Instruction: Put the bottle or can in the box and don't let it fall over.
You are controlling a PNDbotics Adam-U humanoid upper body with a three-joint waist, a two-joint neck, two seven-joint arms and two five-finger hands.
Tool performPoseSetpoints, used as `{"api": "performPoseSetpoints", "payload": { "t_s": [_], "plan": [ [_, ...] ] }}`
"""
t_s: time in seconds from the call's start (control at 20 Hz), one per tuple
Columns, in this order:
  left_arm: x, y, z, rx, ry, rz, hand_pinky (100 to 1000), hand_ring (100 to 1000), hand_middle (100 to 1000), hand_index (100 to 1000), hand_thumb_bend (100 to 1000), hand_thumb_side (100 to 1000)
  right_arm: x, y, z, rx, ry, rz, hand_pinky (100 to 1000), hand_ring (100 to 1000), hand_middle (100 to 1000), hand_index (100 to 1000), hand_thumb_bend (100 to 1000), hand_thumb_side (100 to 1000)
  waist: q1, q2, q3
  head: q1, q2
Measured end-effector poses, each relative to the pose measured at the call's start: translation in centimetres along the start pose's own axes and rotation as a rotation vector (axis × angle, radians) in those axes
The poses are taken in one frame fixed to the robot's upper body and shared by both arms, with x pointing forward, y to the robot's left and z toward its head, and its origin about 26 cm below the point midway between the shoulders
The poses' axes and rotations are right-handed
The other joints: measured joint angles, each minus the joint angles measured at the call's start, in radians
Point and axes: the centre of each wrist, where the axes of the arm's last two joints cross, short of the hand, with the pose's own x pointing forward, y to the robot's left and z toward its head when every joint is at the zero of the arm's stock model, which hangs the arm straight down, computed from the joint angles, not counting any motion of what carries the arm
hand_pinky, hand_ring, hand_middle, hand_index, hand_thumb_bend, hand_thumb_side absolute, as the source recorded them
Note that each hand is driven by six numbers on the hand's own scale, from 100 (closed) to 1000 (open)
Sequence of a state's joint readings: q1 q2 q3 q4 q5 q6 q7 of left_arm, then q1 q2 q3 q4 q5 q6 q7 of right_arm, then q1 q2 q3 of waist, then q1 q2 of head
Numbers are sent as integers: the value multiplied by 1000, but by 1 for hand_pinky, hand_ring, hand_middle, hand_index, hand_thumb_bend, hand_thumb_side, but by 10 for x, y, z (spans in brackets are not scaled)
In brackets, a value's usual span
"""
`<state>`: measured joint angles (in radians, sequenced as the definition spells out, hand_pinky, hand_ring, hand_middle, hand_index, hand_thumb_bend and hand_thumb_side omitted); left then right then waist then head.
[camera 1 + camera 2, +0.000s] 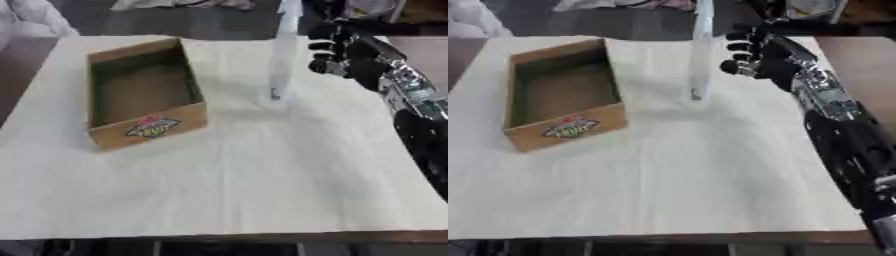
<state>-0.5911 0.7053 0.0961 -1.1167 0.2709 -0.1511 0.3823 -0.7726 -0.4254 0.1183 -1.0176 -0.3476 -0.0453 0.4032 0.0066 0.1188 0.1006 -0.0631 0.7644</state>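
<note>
A tall clear bottle (282, 60) stands upright on the cream-covered table, right of centre and towards the far side. My right hand (346, 52) is just to the right of it, fingers relaxed and pointing at the bottle, with a small gap between them and nothing held. An open brown cardboard box (149, 127) with a fruit label on its front wall sits at the left, empty inside. The left hand shows in neither view.
The cream cloth (245, 180) covers the table down to its front edge (227, 237). My right forearm (842, 130) runs along the table's right side. White fabric (31, 20) lies beyond the far left corner.
</note>
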Motion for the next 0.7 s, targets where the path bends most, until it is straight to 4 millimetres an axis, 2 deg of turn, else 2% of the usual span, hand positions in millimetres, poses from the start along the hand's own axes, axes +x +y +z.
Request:
{"api": "performPoseSetpoints", "payload": {
  "t_s": [0.4,0.7],
  "plan": [
    [1,-2,0,-2,-3,10,728,833,787,862,1000,677,-5,8,-7,7,2,-18,937,909,856,963,662,138,0,8,10,-1,0],
    [1,-5,2,-6,-2,25,729,835,787,861,1000,676,-1,14,-16,23,-17,-20,937,909,856,963,662,136,4,26,18,-11,0]
  ]
}}
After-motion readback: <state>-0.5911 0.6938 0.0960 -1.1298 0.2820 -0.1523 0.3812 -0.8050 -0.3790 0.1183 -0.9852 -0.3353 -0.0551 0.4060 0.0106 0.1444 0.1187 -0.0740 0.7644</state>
